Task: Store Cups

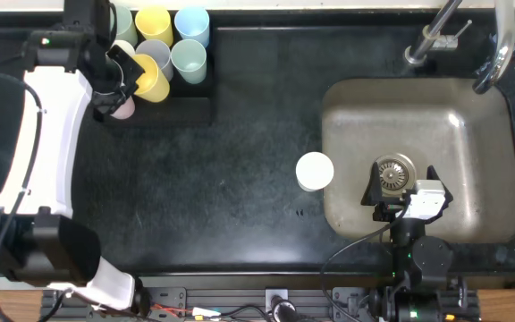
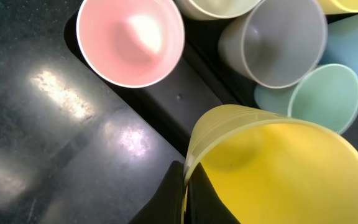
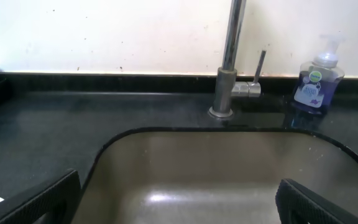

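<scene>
Left wrist view shows the left end effector [image 2: 185, 190] clamped on the rim of a yellow cup [image 2: 278, 168], with one finger outside the wall. The cup is tilted and sits over a bare part of the black tray [image 2: 166, 102], close to the pink cup [image 2: 131, 40], grey cup [image 2: 284, 40] and green cup [image 2: 328, 93] already stored there. The main hazard is release at this tilt. The base probably meets the tray on its edge, so the cup may topple or come to rest against a neighbour. The free slot is narrow, so sideways drift during descent may strike the green or grey cup and push it out of place. A rim pinch also gives little hold, and the smooth wall may rotate or slip between the fingers. The right end effector [image 3: 179, 204] hangs over the sink [image 1: 472, 116] with its fingers apart and empty. A white cup [image 1: 315, 171] stands on the counter [image 1: 240, 197] just beside the sink edge, where a careless approach may knock it into the basin.
</scene>
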